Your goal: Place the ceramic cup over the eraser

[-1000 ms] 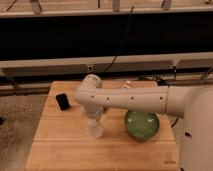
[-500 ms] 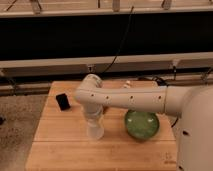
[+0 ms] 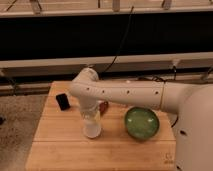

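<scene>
My gripper (image 3: 91, 120) points straight down over the wooden table (image 3: 55, 145), w/ the ceramic cup (image 3: 92, 131) directly beneath it, approx. mid-board. I am clamped on the cup. The black eraser (image 3: 62, 101) stands apart from the cup, up and to the left in view; the green bowl (image 3: 142, 123) lies on the cup's opposite side.

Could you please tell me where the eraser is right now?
In the camera view, the eraser sits on the table toward the picture's left, apart from the tool, which hangs directly over the ceramic cup.
</scene>
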Tool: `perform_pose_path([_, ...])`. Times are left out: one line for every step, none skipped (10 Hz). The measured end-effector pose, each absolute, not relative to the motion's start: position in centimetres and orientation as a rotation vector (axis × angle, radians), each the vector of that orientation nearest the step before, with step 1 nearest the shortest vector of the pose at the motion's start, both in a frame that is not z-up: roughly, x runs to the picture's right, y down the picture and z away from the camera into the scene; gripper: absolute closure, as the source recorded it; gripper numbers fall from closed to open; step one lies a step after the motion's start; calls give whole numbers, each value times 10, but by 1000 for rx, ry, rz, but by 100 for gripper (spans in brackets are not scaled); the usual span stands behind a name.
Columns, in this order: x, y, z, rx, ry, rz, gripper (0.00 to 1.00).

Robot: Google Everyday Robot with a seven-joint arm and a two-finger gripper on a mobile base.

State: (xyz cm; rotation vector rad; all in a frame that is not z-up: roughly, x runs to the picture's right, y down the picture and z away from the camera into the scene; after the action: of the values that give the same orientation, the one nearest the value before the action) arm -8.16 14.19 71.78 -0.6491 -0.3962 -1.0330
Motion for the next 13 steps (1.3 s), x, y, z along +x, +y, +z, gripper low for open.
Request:
perform_pose_path([-94,125,709,-637,-397,-1048,100])
perform_pose_path([-104,112,704,-627,-396,-1061,100])
perform_pose_path([-115,94,698,-612,-392,-1078,100])
perform_pose_path([-131,71,694,-596,-389,-1100,100])
perform_pose_path([-144,51,694,-578,-383,-1122,100])
perform_pose_path([-154,34,694,-564,-377,-1138,100])
perform_pose_path([-163,19,694,-551,-369,-1156,100])
perform_pose_path([-174,10,694,-544,-371,-1174,100])
perform_pose_path([-184,2,694,-536,-371,-1191,100])
perform_pose_path([-191,-9,696,-528,-368,-1207,100])
perform_pose_path([-194,-16,698,-523,-363,-1216,100])
perform_pose_path([-205,-21,700,-520,-373,-1230,100])
perform_pose_path([-212,-27,704,-518,-378,-1239,100])
